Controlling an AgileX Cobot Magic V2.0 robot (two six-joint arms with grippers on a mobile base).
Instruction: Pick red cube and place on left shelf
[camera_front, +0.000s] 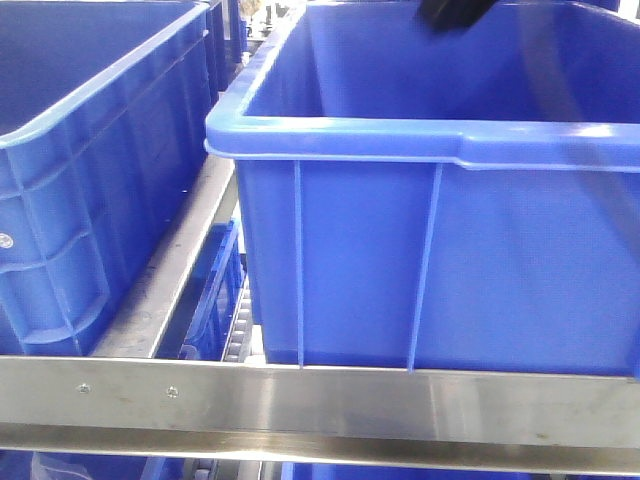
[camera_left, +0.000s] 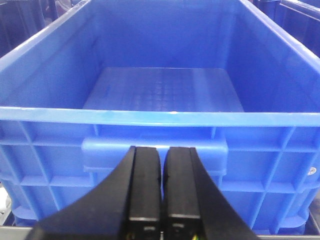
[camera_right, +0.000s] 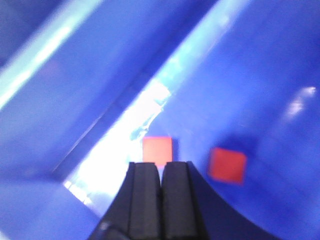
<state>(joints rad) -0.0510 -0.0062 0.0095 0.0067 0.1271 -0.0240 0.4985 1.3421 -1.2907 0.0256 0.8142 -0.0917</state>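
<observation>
stage: early, nothing picked yet | red cube (camera_right: 157, 150) lies in a blue bin (camera_right: 260, 75), a second red square (camera_right: 227, 165) beside it | right hand (camera_right: 161, 200) closed, empty, just short of cube | left hand (camera_left: 163, 190) closed, empty — outside another bin (camera_left: 160, 117) | left: grasp, lift, shelf placement

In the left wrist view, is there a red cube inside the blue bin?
No, the floor of the blue bin in front of the left gripper shows only bare blue plastic.

The blue bin (camera_left: 160, 90) is open above, walled on every side.
</observation>
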